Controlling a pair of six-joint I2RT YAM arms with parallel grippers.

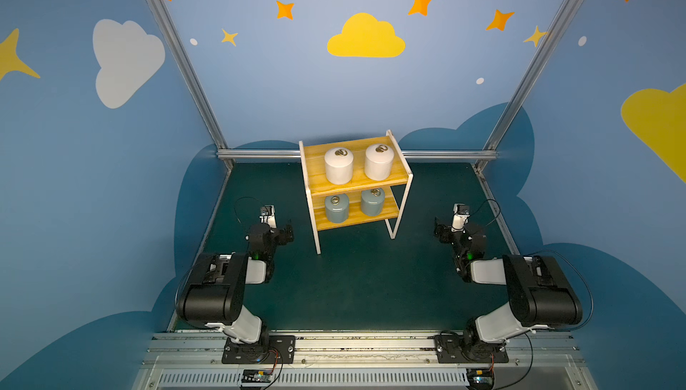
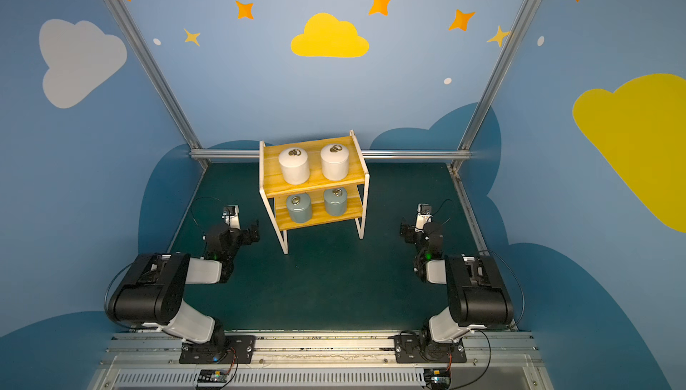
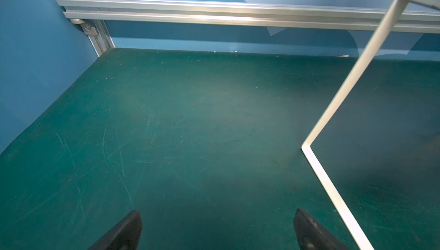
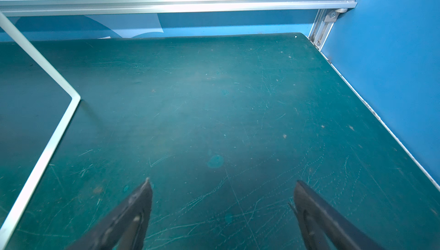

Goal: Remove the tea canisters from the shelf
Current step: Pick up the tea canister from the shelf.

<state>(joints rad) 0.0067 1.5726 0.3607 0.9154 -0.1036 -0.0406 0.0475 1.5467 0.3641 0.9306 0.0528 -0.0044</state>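
L gripper (image 3: 216,213) first: jaws spread wide, nothing betw them, only bare mat (image 1: 352,295) below. It hangs off the shelf's (image 1: 360,186) left side, apart from it. In my left wrist view the shelf's white leg (image 3: 342,89) rises from the mat, and the frame's bottom bar runs on past one finger w/o touching.

R gripper (image 4: 222,182): same deal, jaws wide, empty, off the shelf's right side and clear of the frame.

The shelf stands on the mat betw my two grippers, turned a bit, front twd me.

Lower board: left grey can (image 1: 336,209) and right grey can (image 1: 372,202), upright, side by side w/ a small gap, ring lids on.

Upper board, directly above them: left white can (image 1: 338,167) and right white can (image 1: 378,163), also upright, close but apart, rings on top. All 4 sit on the shelf, none out yet.

Just behind the shelf an alu rail (image 1: 260,154) runs along the foot of the blue back wall (image 1: 334,91). Can't tell if the shelf's rear touches it.
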